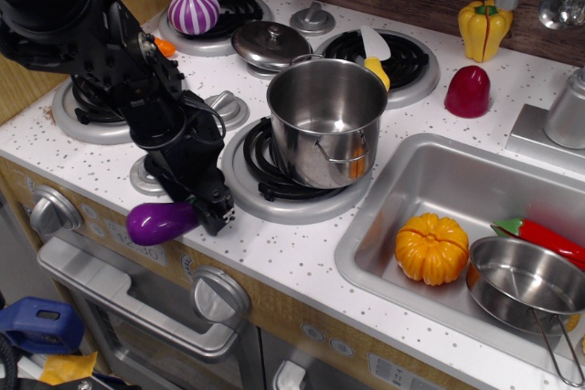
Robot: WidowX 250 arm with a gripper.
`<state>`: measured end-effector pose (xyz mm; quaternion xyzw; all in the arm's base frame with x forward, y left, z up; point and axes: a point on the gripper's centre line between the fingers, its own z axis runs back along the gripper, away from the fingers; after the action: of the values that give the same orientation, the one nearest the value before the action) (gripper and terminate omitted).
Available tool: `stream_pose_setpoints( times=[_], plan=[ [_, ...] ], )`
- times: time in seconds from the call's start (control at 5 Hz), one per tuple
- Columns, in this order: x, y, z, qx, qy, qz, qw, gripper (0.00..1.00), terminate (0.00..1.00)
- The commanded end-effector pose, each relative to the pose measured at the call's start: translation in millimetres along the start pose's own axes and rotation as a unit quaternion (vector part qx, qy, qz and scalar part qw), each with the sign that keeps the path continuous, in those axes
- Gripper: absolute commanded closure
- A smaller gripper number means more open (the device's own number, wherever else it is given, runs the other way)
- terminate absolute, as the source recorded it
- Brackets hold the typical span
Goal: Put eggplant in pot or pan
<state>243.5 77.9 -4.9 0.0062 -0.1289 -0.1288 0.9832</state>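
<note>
The purple eggplant [160, 223] lies on its side at the front edge of the white counter, its stem end hidden behind my gripper. My black gripper [212, 214] is down at the eggplant's right end, and its fingers seem to be around that end. How firmly they are shut I cannot tell. The empty steel pot [326, 119] stands on the front right burner, to the right of and behind the gripper. A small steel pan [528, 282] sits in the sink [393, 194] at the right.
A striped purple-and-white bulb [193, 9] sits on the back left burner. A pot lid [269, 43], a yellow spatula [375, 54], a yellow pepper [484, 28] and a red piece [469, 90] lie at the back. An orange pumpkin [430, 247] and a red chilli [543, 237] are in the sink.
</note>
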Motion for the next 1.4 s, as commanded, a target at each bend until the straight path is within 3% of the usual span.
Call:
stream_pose_setpoints(
  times=[0.0, 0.2, 0.4, 0.6, 0.8, 1.0, 1.2],
  plan=[
    [-6.6, -2.8, -11.8, -0.016, 0.012, 0.002, 0.9998, 1.0, 0.0],
    [-6.5, -1.3, -13.0, -0.023, 0.013, 0.008, 0.9996, 1.0, 0.0],
    [2.2, 2.8, 15.1, -0.013, 0.047, 0.0, 0.9988, 1.0, 0.0],
    [10.8, 10.9, 58.8, 0.008, 0.092, -0.012, 0.9956, 1.0, 0.0],
    [19.7, 19.5, 90.2, 0.027, 0.114, -0.026, 0.9927, 1.0, 0.0],
    [31.4, 23.0, 111.5, 0.06, 0.107, -0.034, 0.9919, 1.0, 0.0],
    [57.5, 25.5, 124.2, 0.079, 0.06, -0.035, 0.9945, 1.0, 0.0]
  ],
)
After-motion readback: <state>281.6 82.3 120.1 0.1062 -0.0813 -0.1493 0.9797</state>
